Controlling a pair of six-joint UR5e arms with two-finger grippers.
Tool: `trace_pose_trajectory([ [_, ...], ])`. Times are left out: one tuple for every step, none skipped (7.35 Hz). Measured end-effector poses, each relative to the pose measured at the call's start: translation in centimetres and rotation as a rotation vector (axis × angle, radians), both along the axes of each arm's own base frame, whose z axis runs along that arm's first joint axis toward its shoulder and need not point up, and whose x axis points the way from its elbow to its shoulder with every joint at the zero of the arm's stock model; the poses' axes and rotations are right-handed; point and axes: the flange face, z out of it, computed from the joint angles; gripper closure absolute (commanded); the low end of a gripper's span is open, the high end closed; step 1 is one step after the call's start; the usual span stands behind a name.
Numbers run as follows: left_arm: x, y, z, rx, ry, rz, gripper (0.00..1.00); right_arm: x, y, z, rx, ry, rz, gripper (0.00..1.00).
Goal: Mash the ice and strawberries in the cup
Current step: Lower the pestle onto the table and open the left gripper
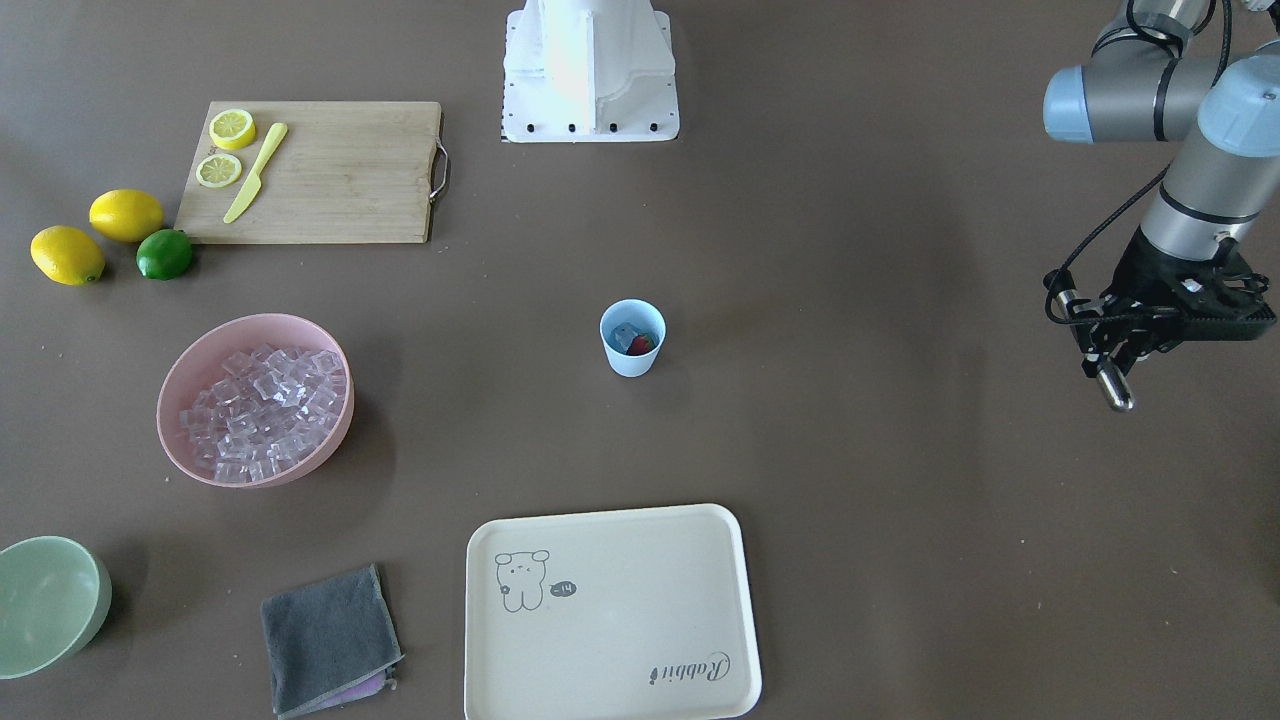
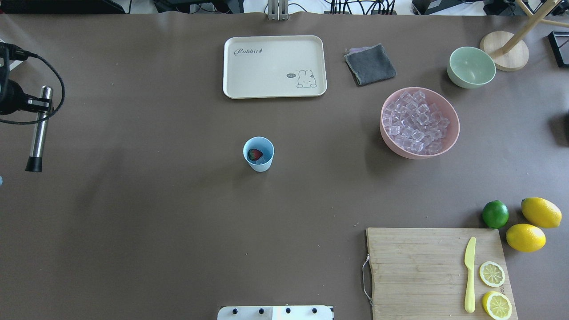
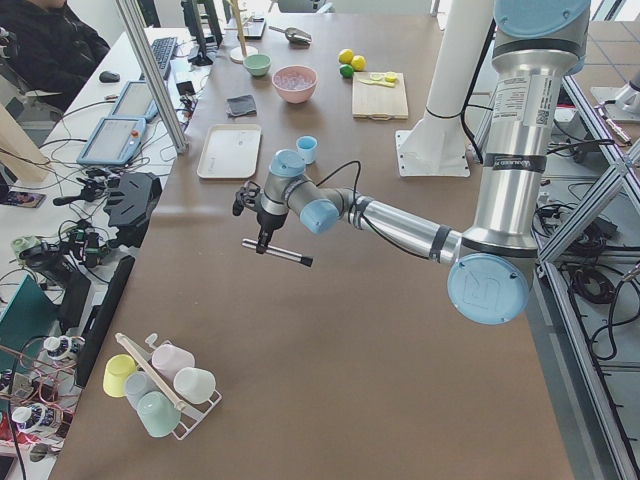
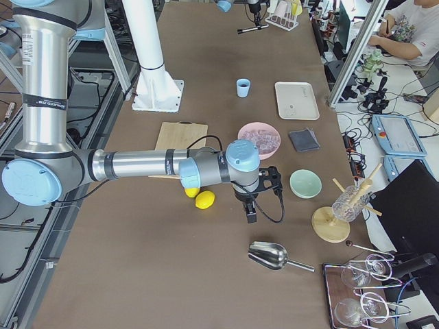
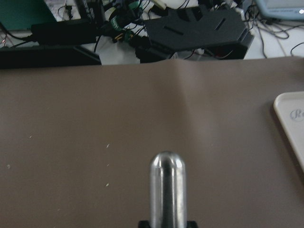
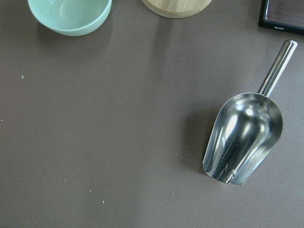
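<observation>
One relation governs the coming move: the cup (image 2: 263, 166) stands alone at mid-table, well apart from the left gripper (image 2: 39, 105), which hangs at the table's left end, clamped on a steel muddler (image 2: 37, 138). Inside the cup sit the strawberry (image 2: 254, 154) and some ice (image 1: 623, 334). From that gripper the cup lies straight across toward the robot's right. The muddler lies nearly level, its long axis running toward and away from the robot with the black tip nearest the base, so I judge it must be swung upright, tip down, over the cup's mouth. The right gripper (image 4: 251, 209) hangs past the pink bowl (image 2: 420, 155), near a metal scoop (image 6: 242, 137), likewise well apart from the cup; whether its fingers are apart I cannot tell.
</observation>
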Motion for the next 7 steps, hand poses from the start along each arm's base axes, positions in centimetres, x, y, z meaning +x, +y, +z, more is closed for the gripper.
trace_pose_trajectory([
  [0.5,0.0,2.3,-0.005,-0.042,0.034,1.0,0.0,-0.2,-0.1,0.003,0.0,0.0,0.01],
  [2.4,-1.9,4.0,0.0,-0.081,0.084,1.0,0.0,-0.1,-0.3,0.006,-0.001,0.001,0.01],
  [4.5,-4.2,5.1,0.0,-0.103,0.117,1.0,0.1,0.1,-0.5,0.009,-0.001,0.004,0.01],
  [5.6,-5.5,5.5,-0.002,-0.111,0.133,0.78,0.5,0.2,-0.7,0.013,0.0,0.012,0.01],
  [6.0,-6.0,5.4,-0.001,-0.109,0.139,0.53,1.0,0.2,-0.8,0.017,0.001,0.021,0.01],
  [6.2,-6.1,4.8,0.007,-0.103,0.139,0.17,1.4,0.2,-1.0,0.021,0.001,0.028,0.01],
  [6.0,-6.2,4.0,0.021,-0.093,0.133,0.03,1.8,0.3,-1.1,0.023,-0.003,0.036,0.01],
])
